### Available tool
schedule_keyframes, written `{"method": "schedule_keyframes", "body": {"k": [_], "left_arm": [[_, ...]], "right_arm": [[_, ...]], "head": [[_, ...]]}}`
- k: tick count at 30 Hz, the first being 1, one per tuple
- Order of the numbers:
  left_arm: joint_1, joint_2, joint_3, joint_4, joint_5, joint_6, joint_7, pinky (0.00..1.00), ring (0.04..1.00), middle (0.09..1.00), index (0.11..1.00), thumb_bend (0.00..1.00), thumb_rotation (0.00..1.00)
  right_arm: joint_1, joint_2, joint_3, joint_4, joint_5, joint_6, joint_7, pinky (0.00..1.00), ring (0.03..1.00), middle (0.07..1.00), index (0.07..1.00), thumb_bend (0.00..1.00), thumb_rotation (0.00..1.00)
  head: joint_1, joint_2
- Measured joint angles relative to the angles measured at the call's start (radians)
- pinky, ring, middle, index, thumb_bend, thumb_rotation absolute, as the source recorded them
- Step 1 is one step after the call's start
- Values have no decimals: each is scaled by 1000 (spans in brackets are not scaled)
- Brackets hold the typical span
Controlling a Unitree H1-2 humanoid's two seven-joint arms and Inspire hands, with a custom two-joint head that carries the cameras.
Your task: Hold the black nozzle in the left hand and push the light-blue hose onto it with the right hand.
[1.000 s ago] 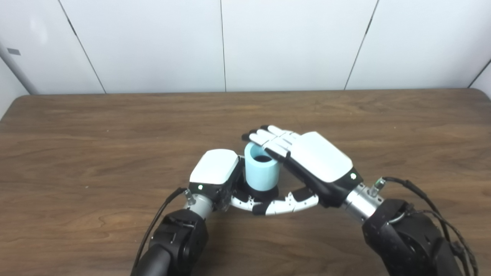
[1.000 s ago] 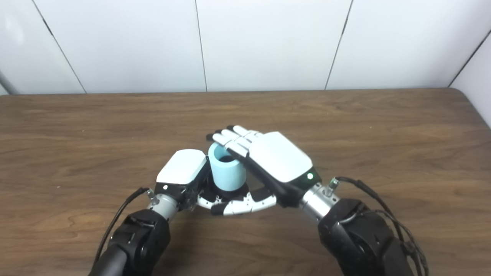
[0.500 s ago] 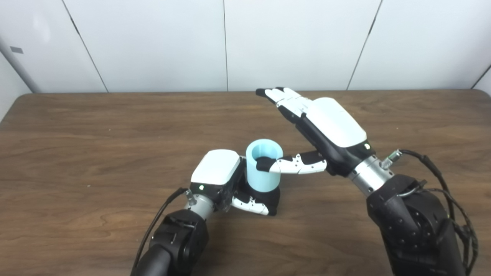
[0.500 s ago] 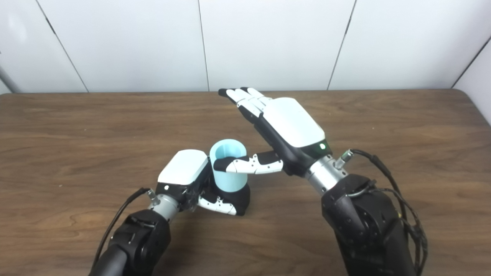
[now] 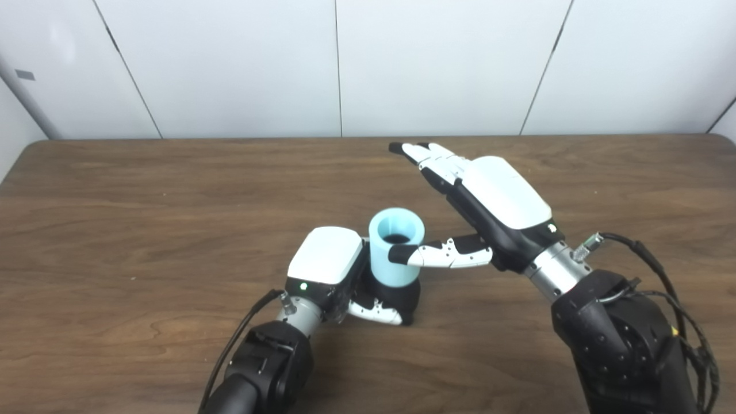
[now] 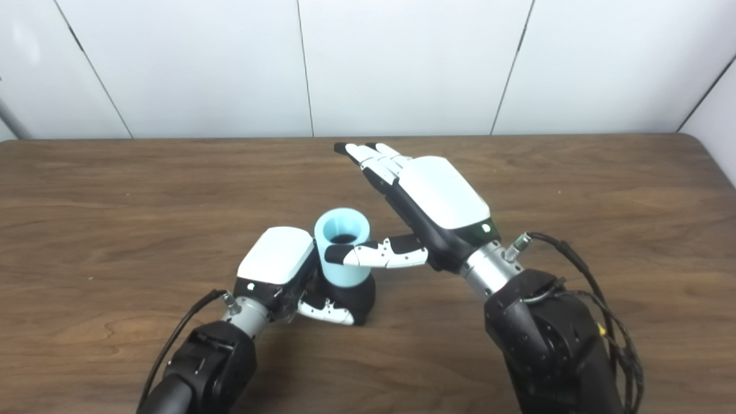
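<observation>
A short light-blue hose (image 5: 395, 246) stands upright on the black nozzle (image 5: 399, 294), whose base shows under it near the table's middle. My left hand (image 5: 326, 265) is shut on the nozzle from the left, its thumb curling around the black base. My right hand (image 5: 489, 198) hovers open to the right of the hose, fingers stretched out flat toward the far side. Its thumb points left, with the tip overlapping the hose's near side just below the rim; whether it touches is unclear.
The brown wooden table (image 5: 144, 190) spreads wide on all sides, with its far edge against white wall panels (image 5: 230, 63). Black cables trail from both forearms near the front edge.
My right hand lifted off the top of the hose and rose up and to the right, then lowered slightly. The hose stayed on the nozzle in my left hand.
</observation>
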Motion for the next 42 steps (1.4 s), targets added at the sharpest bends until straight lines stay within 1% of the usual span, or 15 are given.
{"method": "schedule_keyframes", "body": {"k": [8,11,17,22,24,28,31,33,34,35,36,37,38,39,42], "left_arm": [[-3,12,52,-9,-36,-37,-13,758,770,774,762,888,334],[-5,28,80,-34,-41,-37,-53,721,748,761,755,912,333],[-19,37,156,-57,-48,-3,-103,549,621,662,696,927,320],[-34,38,203,-81,-108,5,-130,503,602,650,737,921,331],[-54,42,246,-112,-162,38,-185,526,631,678,771,937,341],[-155,95,338,-185,-284,187,-395,576,699,745,828,996,327],[-202,131,432,-209,-410,233,-428,660,760,791,829,955,297],[-201,125,512,-206,-530,240,-405,690,769,800,818,893,270],[-193,113,548,-204,-591,240,-382,721,786,820,833,828,305],[-181,95,583,-201,-644,235,-347,689,754,790,796,850,247],[-168,72,616,-192,-692,220,-307,668,728,773,771,795,225],[-150,41,653,-168,-736,178,-243,657,715,762,754,714,213],[-131,11,683,-143,-779,127,-183,654,710,758,749,686,209],[-107,-21,716,-112,-815,83,-115,659,727,776,754,617,245],[-44,-79,763,-31,-912,-29,39,690,757,797,789,588,331]], "right_arm": [[2,-1,-1,0,0,2,0,844,941,921,953,607,925],[2,-3,-4,0,2,4,0,846,942,922,954,611,936],[2,-4,-6,0,2,6,1,844,939,913,956,615,938],[2,-4,-6,1,2,6,1,848,938,914,956,608,924],[2,-4,-8,1,2,6,0,845,936,915,955,607,925],[3,-5,-20,1,6,6,0,839,934,917,952,612,927],[10,-6,-34,1,13,10,0,837,930,914,946,607,916],[16,-8,-46,2,27,14,0,832,924,908,938,597,908],[18,-9,-53,3,36,18,0,823,921,907,935,587,913],[20,-9,-61,3,42,24,-2,820,917,903,928,594,900],[24,-7,-69,5,46,32,-5,787,898,891,918,610,904],[30,-2,-77,8,48,42,-17,685,861,868,902,603,898],[41,10,-91,12,48,50,-34,650,848,860,896,601,896],[53,29,-103,15,51,68,-56,585,755,840,889,564,882],[99,115,-164,25,84,133,-130,577,714,816,883,516,879]], "head": [[-2,0],[-2,0],[-3,0],[-6,3],[-6,3],[-5,0],[-8,0],[-9,0],[-11,0],[-12,0],[-12,2],[-11,2],[-12,2],[-14,3],[-17,3]]}}
